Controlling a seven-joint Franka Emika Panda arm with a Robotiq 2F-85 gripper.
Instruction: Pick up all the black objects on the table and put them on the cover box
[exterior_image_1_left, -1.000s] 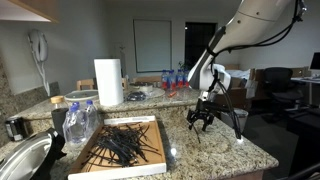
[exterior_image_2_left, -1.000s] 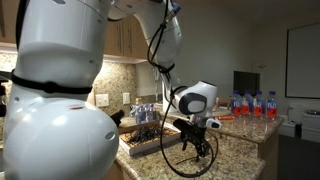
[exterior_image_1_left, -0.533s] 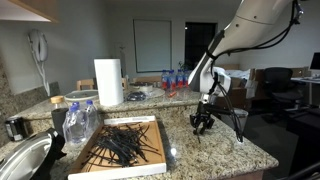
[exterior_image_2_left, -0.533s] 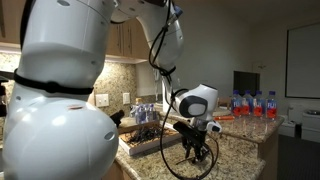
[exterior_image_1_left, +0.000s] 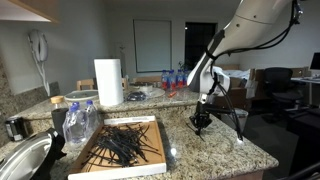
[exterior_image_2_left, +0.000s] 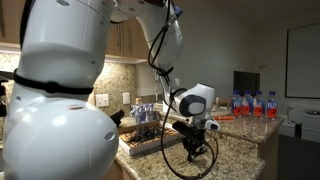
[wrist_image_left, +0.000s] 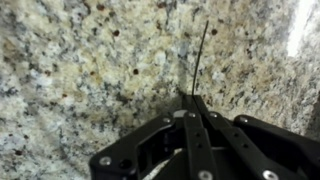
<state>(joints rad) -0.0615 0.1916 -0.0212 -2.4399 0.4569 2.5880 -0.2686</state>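
Note:
In the wrist view my gripper (wrist_image_left: 188, 97) presses down on the speckled granite counter, with the jaws shut together. One thin black strip (wrist_image_left: 200, 55) runs out from between the fingertips and lies along the stone. In both exterior views the gripper (exterior_image_1_left: 200, 127) (exterior_image_2_left: 193, 152) stands vertical on the counter, to the right of the cover box (exterior_image_1_left: 163, 150). That box is a shallow tan lid with a white rim. It holds a heap of many black strips (exterior_image_1_left: 122, 143). The same box (exterior_image_2_left: 133, 148) shows behind the gripper from the opposite side.
A white paper towel roll (exterior_image_1_left: 108, 82) and clear plastic bottles (exterior_image_1_left: 80, 122) stand beyond the box. A metal bowl (exterior_image_1_left: 25, 160) sits at the near left with a dark mug (exterior_image_1_left: 14, 127) behind it. Bottles (exterior_image_1_left: 175, 80) line the back. A black cable (exterior_image_1_left: 236, 125) loops right of the gripper.
The jaws went from wide open to shut, closing on the end of the single strip on the counter. The arm has barely shifted.

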